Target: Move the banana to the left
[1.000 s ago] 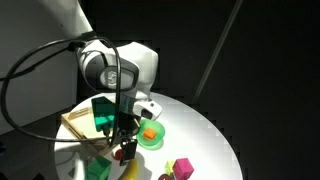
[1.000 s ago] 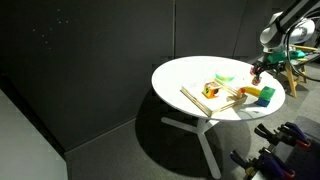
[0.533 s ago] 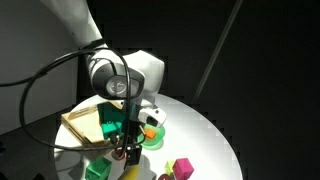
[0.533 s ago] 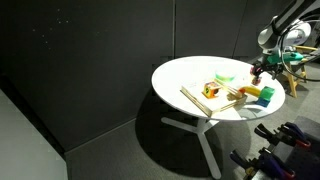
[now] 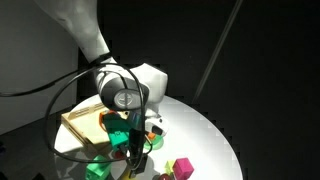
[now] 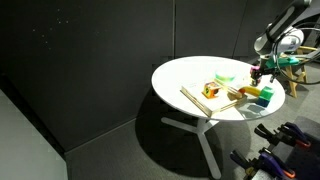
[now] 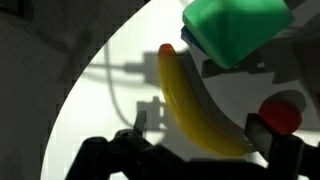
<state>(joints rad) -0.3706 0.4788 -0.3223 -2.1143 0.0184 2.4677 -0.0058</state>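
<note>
While the open tool [image 7: 198, 142] is still well above the banana [image 7: 190, 95] lying on the white table [image 7: 230, 90] beside a green cube [image 7: 235, 30], one finger may come down near a red ball [image 7: 282, 115] and pinch it too.

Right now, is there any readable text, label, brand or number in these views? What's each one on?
No readable text in any view.
The banana, green cube and red ball are plain in the wrist view.
The white table carries no print that shows.
Any marking on the round wrist housing is too small and blurred to read.
</note>
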